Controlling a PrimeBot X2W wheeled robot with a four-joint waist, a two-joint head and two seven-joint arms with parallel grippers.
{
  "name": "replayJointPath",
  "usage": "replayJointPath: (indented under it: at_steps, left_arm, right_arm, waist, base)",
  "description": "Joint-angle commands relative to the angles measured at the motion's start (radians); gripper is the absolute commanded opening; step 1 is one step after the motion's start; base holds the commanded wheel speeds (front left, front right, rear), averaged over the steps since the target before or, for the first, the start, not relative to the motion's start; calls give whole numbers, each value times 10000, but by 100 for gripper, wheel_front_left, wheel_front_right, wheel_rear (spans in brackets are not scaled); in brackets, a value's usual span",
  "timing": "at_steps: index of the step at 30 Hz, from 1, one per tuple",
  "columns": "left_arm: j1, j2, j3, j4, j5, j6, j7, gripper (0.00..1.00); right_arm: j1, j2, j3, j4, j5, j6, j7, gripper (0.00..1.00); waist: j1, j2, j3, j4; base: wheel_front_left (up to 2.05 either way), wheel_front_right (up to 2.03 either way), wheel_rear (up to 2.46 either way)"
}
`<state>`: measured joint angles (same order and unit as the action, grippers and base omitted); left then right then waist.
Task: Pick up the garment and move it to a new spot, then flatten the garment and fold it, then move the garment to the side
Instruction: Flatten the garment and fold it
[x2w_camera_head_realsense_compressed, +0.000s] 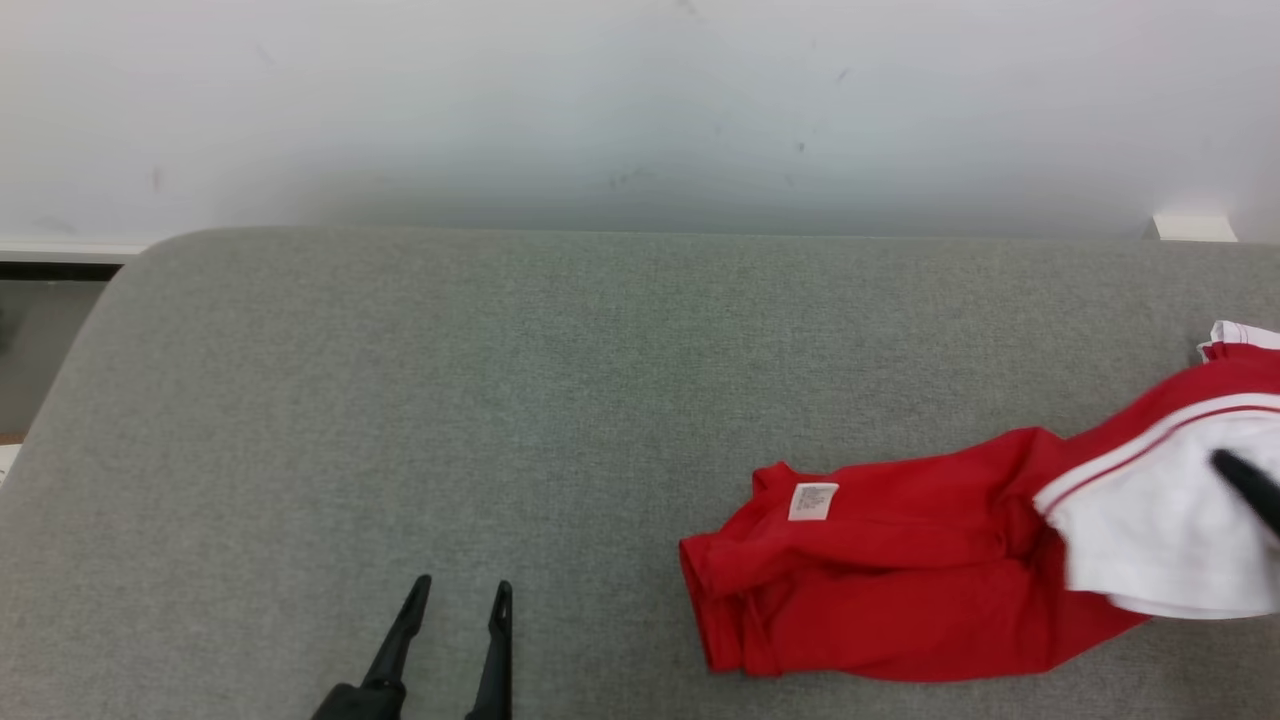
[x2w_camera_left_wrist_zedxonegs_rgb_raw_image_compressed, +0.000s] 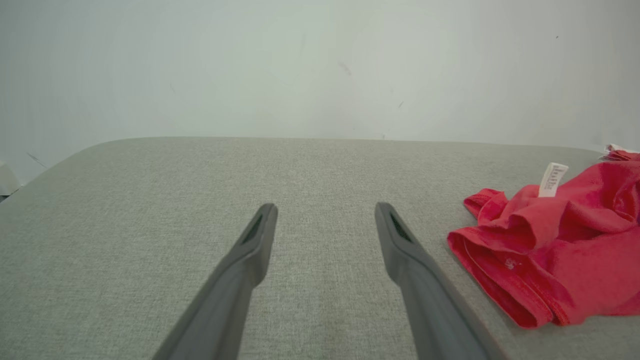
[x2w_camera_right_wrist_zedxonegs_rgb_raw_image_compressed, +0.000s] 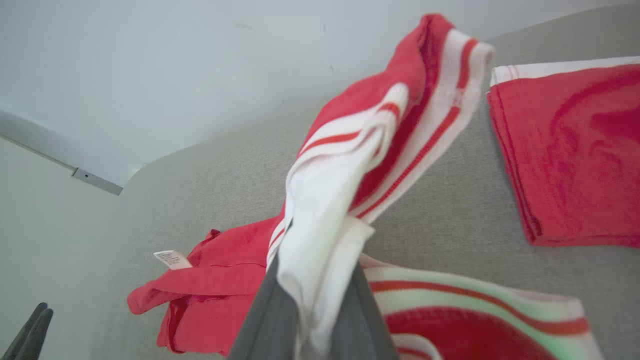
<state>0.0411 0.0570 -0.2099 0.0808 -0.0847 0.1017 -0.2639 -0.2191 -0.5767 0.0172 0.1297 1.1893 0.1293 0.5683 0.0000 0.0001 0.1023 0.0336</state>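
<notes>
Pale white wall (x2w_camera_head_realsense_compressed: 640, 100) behind. Wide grey fabric-covered padded counter (x2w_camera_head_realsense_compressed: 400, 400) takes up most of the head view.

Crumpled red-and-white soft knit garment (x2w_camera_head_realsense_compressed: 900, 580) sits at the counter's near right. Red body lies on the surface, white striped end is lifted toward the right edge.

Right wrist view: second flat-folded red cloth with white edge (x2w_camera_right_wrist_zedxonegs_rgb_raw_image_compressed: 575, 160) farther off, apart from the garment. Can't tell if the striped band at that view's bottom belongs to the garment.

Right claw (x2w_camera_right_wrist_zedxonegs_rgb_raw_image_compressed: 315, 280) is clamped on the white bunched end, fabric pinched between both fingers. Left claw (x2w_camera_head_realsense_compressed: 462, 590) hovers over bare counter with fingers spread wide, nothing in it, well left of the garment.

Handling, my read: light, limp, no stiffness, so it will drape and drag from one pinch point. Not fragile, not slippery on this weave. To flatten, take a second hold at the red hem or sleeve end nearest the left claw.

Small white sewn-in label (x2w_camera_head_realsense_compressed: 812, 501) on the red part: printed lines, too small to read. No brand visible.
</notes>
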Motion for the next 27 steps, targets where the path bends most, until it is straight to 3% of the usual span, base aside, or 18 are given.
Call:
replayJointPath:
  at_steps: [1, 8, 15, 19, 25, 27]
  left_arm:
    - [86, 4, -14, 25, 55, -23, -1, 100]
    - [109, -34, -123, 165, -108, -8, -1, 100]
    - [2, -47, -255, 258, -242, 7, -1, 100]
    - [-40, -50, -224, 264, -285, 22, -1, 100]
    - [-100, -51, -281, 279, -319, 52, -1, 100]
    - [-129, -51, -298, 281, -357, 68, -1, 100]
  right_arm:
    - [107, 177, 84, -287, 18, 18, 203, 0]
    - [231, 2058, 1108, -1844, -841, 19, 1494, 0]
    - [40, 3816, 1745, -1771, -2576, 18, 1937, 0]
    - [-121, 4398, 1584, -1501, -3426, 18, 1959, 0]
    - [-441, 4762, 1666, -1167, -4402, 18, 2046, 2]
    - [-523, 4840, 1765, -1173, -4577, 19, 1980, 45]
  waist:
    - [0, -1, -19, 34]
    - [0, -1, -16, 200]
    - [0, -1, 63, 470]
    - [0, -1, 133, 586]
    - [0, -1, 238, 679]
    - [0, -1, 256, 697]
  base:
    - [0, 0, 0]
    - [0, 0, 0]
    - [0, 0, 0]
    - [0, 0, 0]
    - [0, 0, 0]
    - [0, 0, 0]
